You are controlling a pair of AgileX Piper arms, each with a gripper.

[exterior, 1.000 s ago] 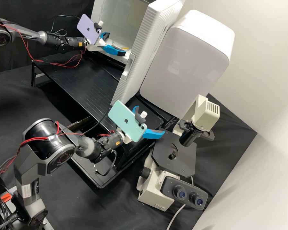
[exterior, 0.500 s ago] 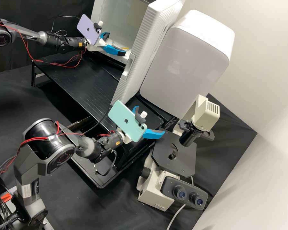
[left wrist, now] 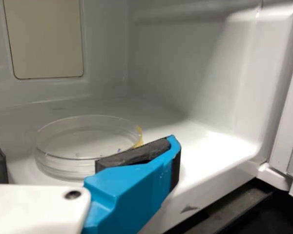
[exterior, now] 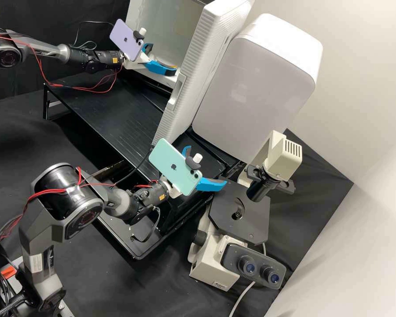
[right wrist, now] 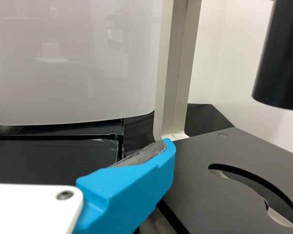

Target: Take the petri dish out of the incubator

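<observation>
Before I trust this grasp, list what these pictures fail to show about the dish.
Left wrist view: a blue finger of the left gripper covers the near rim of the petri dish, so contact is unclear.
High view: the gripper hides the dish inside the incubator.
Dish contents: too faint.

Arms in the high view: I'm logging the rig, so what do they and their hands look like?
Both are dark grey, round-jointed, with red cables. Each white hand has bright blue fingers; the left hand bears a lilac phone, the right hand a mint-green phone.
</observation>
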